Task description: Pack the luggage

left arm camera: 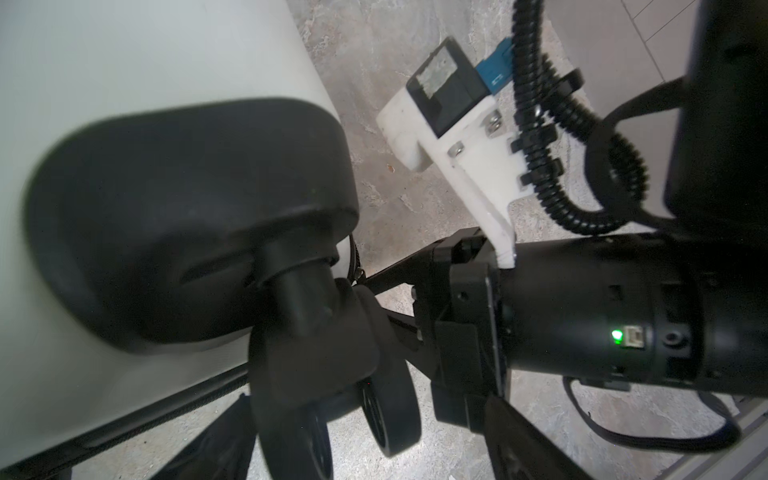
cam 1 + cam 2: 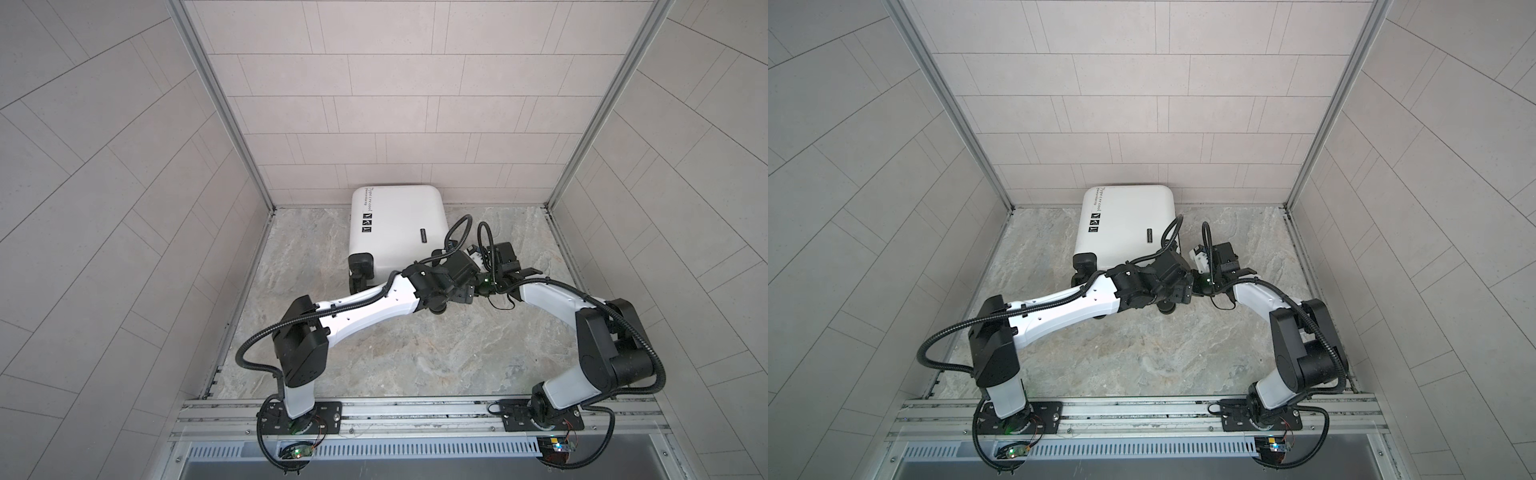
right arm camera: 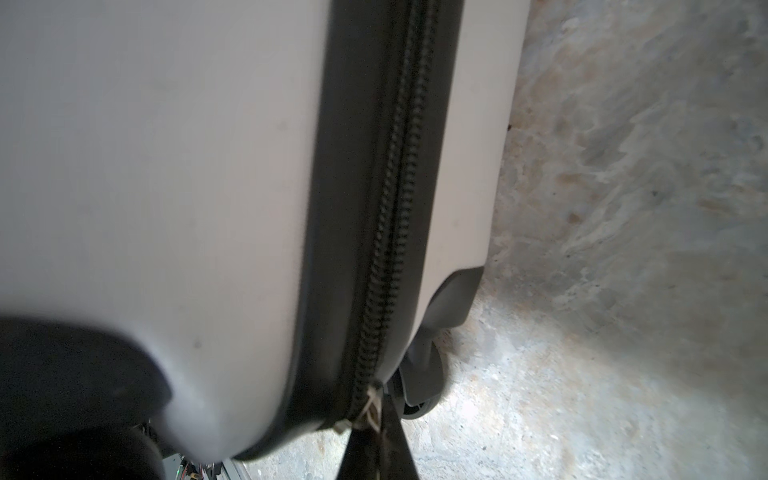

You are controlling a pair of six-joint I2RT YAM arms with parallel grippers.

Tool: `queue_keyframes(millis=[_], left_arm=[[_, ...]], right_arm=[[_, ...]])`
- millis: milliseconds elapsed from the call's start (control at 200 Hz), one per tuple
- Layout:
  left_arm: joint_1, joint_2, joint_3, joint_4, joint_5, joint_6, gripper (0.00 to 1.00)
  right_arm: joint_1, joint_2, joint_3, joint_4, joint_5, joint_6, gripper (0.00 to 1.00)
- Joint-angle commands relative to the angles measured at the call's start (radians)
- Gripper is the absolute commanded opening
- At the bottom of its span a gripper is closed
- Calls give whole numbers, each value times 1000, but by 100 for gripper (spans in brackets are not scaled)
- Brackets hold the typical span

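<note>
Right gripper (image 3: 376,428) pinches the small metal zipper pull (image 3: 371,401) of the white hard-shell suitcase (image 2: 399,224) lying flat on the marbled desk (image 2: 374,353) by the back wall (image 2: 395,124), left gripper (image 1: 365,415) spread near its black wheel (image 1: 390,407); unbraced, pulling may drag the case.

The surface (image 2: 415,357) was a marbled grey-and-tan slab. On it, at the far edge and left of centre, the white luggage (image 2: 397,226) lay flat and zipped closed (its far end close against the back wall (image 2: 395,124)), with its black wheels (image 2: 358,284) toward the near side.
</note>
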Motion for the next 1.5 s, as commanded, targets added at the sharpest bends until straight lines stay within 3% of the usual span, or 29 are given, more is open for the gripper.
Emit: queue_keyframes(millis=[0, 600, 706, 856, 1146, 1496], left_arm=[[-3, 18, 27, 9, -29, -30, 87], [2, 11, -63, 65, -84, -65, 48], [5, 4, -76, 61, -77, -57, 34], [6, -18, -63, 34, -54, -4, 0], [7, -73, -39, -82, 22, 54, 0], [2, -188, -134, -88, 94, 57, 0]], right_arm=[[-22, 50, -20, 65, 122, 23, 0], [-43, 66, -18, 88, 94, 32, 0], [-42, 62, -13, 80, 98, 28, 0], [-42, 45, -2, 50, 122, 20, 0], [-43, 7, 61, -77, 185, -43, 0], [-37, 15, 126, -156, 216, -77, 0]])
